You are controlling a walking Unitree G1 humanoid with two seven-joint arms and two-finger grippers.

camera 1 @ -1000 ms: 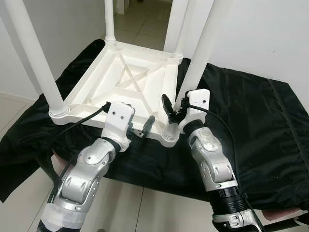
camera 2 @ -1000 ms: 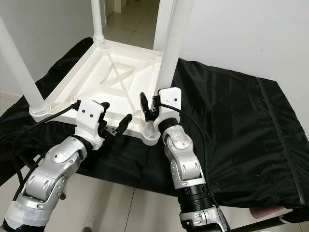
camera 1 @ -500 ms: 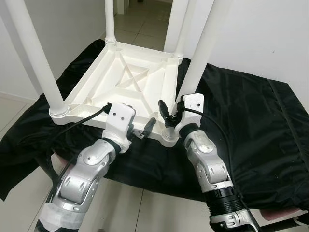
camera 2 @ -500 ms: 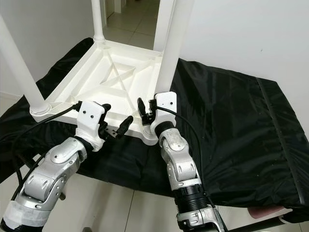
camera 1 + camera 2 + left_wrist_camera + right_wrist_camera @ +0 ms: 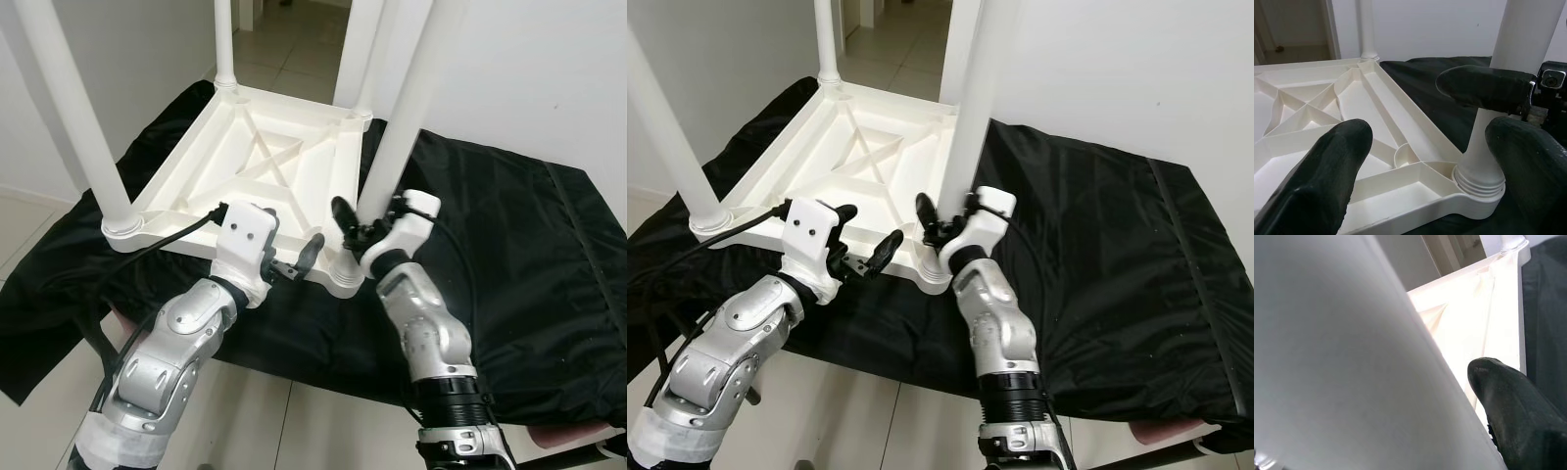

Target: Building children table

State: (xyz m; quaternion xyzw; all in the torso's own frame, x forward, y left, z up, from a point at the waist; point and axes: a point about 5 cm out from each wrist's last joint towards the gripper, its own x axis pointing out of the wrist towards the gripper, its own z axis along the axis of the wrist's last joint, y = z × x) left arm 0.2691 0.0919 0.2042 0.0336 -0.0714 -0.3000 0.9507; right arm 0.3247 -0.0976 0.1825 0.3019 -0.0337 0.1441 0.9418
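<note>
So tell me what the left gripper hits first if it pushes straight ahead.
Most likely the near table leg at its screw socket on the upturned table top. The left gripper points at that corner, fingers open, though depth is hard to judge.

Both arms were silver, built of rounded metal shells with dark joints between them. Each wrist carried a white plastic block with small dark screw holes, and a black cable ran from it in a loop. The left pincer (image 5: 297, 259) and the right pincer (image 5: 355, 224) each had two long black fingers with rounded matte tips. The left forearm was wrapped in pale tape near the elbow.
</note>
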